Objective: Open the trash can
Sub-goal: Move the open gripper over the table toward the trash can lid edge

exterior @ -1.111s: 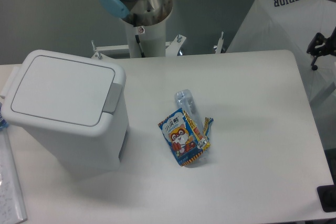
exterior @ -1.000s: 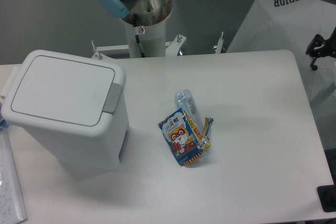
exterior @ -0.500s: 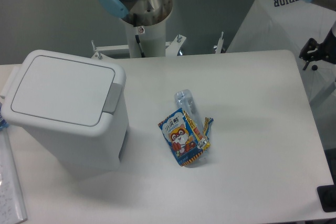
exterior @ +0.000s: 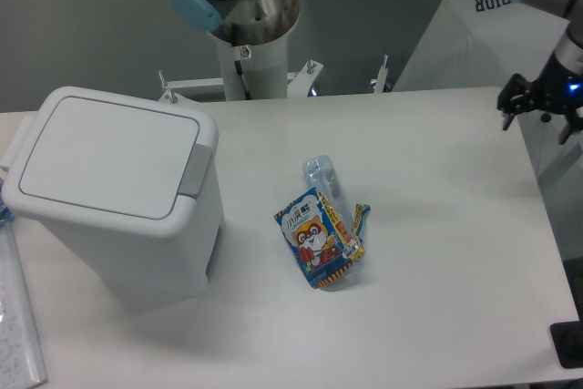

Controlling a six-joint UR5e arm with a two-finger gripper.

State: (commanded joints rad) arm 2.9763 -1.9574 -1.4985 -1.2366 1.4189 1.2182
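The white trash can [exterior: 114, 202] stands on the left part of the table with its flat lid [exterior: 107, 154] down. A grey push-button tab [exterior: 194, 170] sits at the lid's right rim. My gripper [exterior: 536, 117] hangs over the table's far right edge, a long way from the trash can. Its black fingers [exterior: 506, 103] are spread apart and hold nothing.
A colourful snack bag [exterior: 317, 239] lies mid-table against a crumpled clear plastic bottle [exterior: 321, 175]. The arm's base column [exterior: 248, 34] rises behind the table. A white cover [exterior: 492, 34] stands at the back right, and papers [exterior: 16, 316] lie along the left edge.
The gripper has come in from the right edge, moving left and down over the table's right side. The trash can and litter have not moved.
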